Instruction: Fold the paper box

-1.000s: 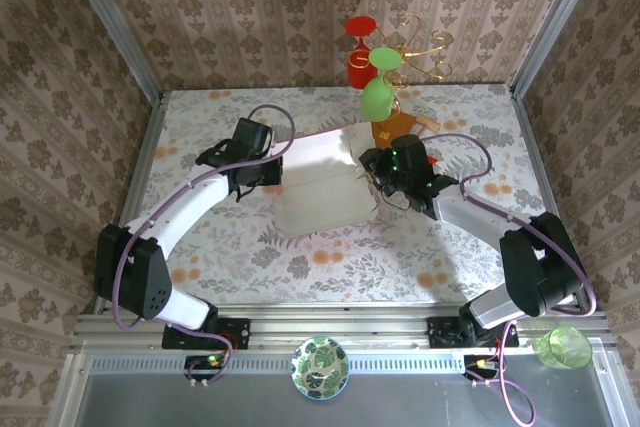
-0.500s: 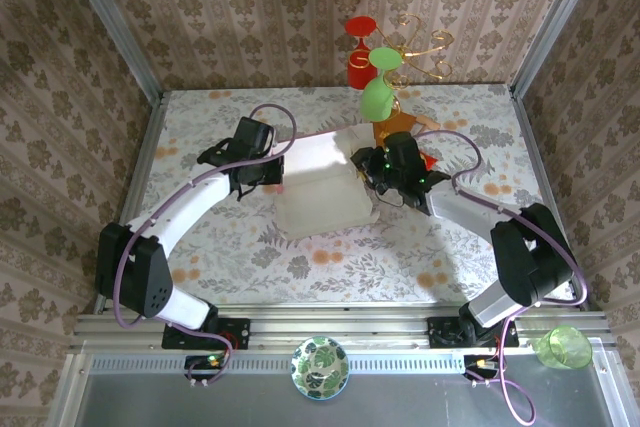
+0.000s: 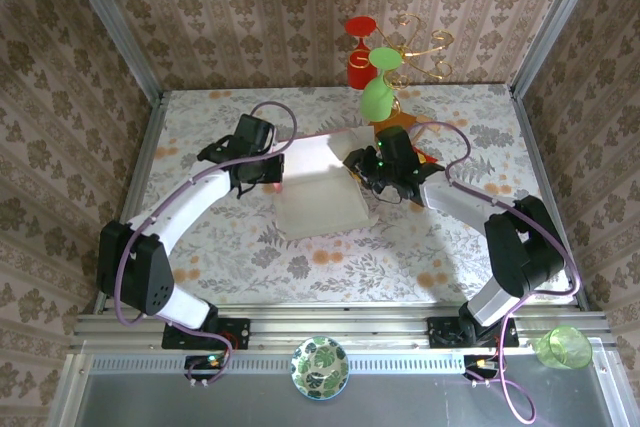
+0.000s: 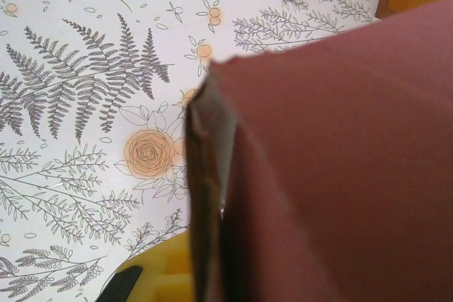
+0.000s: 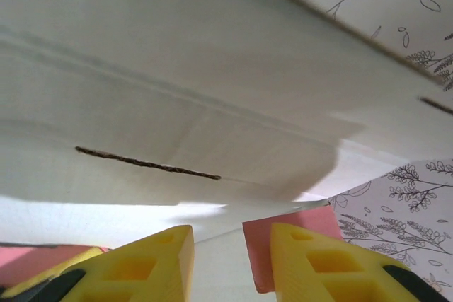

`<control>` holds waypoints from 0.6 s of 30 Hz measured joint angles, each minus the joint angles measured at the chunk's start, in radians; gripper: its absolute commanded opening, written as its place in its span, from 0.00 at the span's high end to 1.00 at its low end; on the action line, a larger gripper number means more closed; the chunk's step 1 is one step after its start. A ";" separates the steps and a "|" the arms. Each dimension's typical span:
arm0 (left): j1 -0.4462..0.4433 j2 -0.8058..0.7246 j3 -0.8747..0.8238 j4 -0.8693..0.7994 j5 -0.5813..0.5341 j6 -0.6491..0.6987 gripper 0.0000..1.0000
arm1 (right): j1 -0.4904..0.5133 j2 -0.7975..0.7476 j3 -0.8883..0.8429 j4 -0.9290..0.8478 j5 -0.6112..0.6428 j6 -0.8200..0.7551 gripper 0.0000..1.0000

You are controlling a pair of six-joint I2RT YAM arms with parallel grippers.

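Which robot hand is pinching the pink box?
The left gripper: it is shut on the left edge of the paper box. The right gripper has its yellow fingers apart, facing the box's white inner side.

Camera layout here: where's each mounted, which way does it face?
Top: fixed above, behind the bases, facing down on the table; both arms, left gripper and right gripper at the paper box.
Left wrist: faces down past one yellow finger at the box's pink side.
Right wrist: faces past both yellow fingers into its white inside.
Shared: box and table, all three.
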 measured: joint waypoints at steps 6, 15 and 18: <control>0.064 0.001 0.024 0.001 0.134 0.064 1.00 | -0.064 -0.144 0.005 -0.019 -0.103 -0.162 0.60; 0.179 0.089 0.102 -0.011 0.425 0.226 1.00 | -0.376 -0.407 -0.076 0.105 -0.351 -0.262 0.66; 0.192 0.139 0.129 -0.020 0.507 0.291 1.00 | -0.456 -0.383 -0.112 0.122 -0.428 -0.269 0.69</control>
